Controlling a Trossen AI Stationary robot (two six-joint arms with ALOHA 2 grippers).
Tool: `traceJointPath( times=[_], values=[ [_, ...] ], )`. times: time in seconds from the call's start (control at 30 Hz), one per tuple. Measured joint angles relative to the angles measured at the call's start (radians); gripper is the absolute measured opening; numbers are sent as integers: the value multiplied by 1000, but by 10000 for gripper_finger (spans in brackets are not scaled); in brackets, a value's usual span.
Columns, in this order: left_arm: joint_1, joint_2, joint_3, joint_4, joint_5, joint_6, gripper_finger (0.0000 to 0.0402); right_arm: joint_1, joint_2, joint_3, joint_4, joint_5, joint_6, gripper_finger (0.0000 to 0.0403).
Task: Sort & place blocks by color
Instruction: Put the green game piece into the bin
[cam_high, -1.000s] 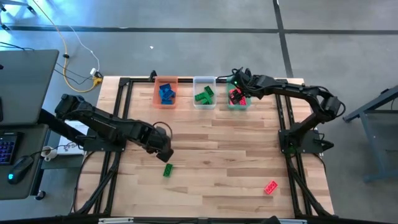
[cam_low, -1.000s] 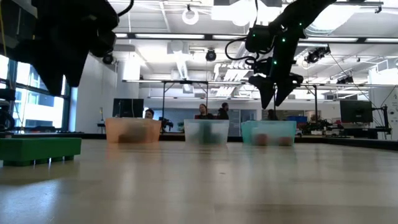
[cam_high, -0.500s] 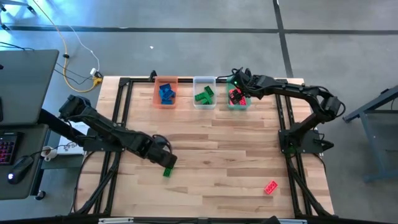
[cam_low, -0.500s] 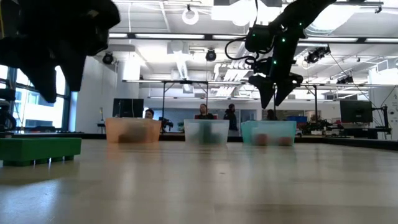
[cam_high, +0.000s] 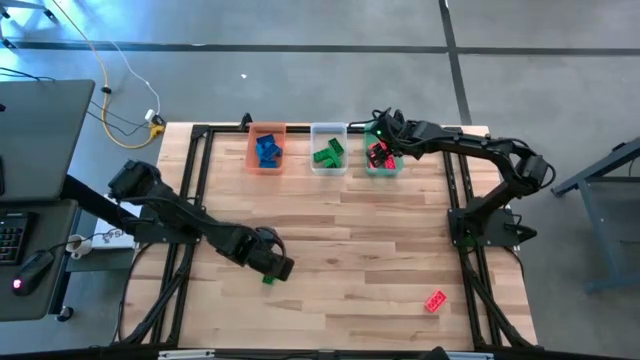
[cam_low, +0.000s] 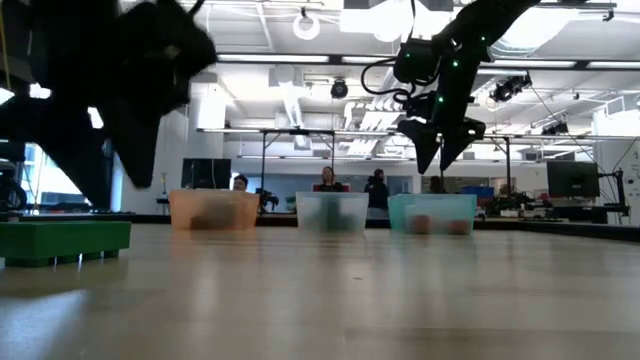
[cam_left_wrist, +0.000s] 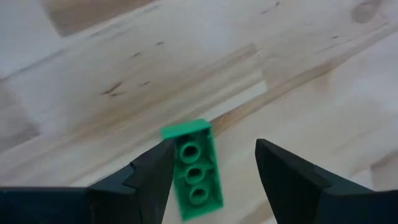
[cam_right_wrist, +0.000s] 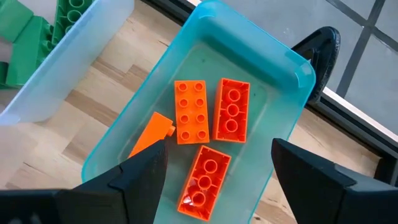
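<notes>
Wooden table (cam_high: 330, 235): green block (cam_left_wrist: 194, 172), light, rigid, slick plastic, lies below the left gripper's (cam_left_wrist: 211, 180) parted fingers; grip its long sides.

Table (cam_high: 380, 230): pale wood planks, black frame.
Cables (cam_high: 120, 95): yellow and white, on grey floor.
Desk (cam_high: 40, 130): dark, beside the table.
People (cam_low: 326, 180): seated behind, distant.

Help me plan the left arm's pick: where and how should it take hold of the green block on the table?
Grip the green block across its narrow width, on the two long sides, coming straight down. It lies flat, and the open left gripper is still above it.
</notes>
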Motion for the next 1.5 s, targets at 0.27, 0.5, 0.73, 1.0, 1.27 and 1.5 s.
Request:
traceJointPath(
  times=[0.27, 0.5, 0.73, 1.0, 1.27, 1.5],
  values=[
    [-4, 69, 2, 15, 10, -9, 211, 0, 0, 0, 8, -2, -1, 275],
    [-10, 111, 3, -5, 44, -8, 211, 5, 2, 0, 10, -3, 0, 275],
    [-38, 132, 8, -16, 70, -25, 211, 19, 2, 0, 17, -2, -6, 275],
    [-59, 147, 9, -72, 91, -25, 161, 31, 2, 0, 23, -3, -8, 275],
    [-70, 147, 9, -79, 94, 100, 65, 31, 2, 0, 18, 1, -8, 275],
    [-21, 120, 42, -77, 12, 270, 65, 55, 2, 0, 19, -4, -10, 275]
  ],
)
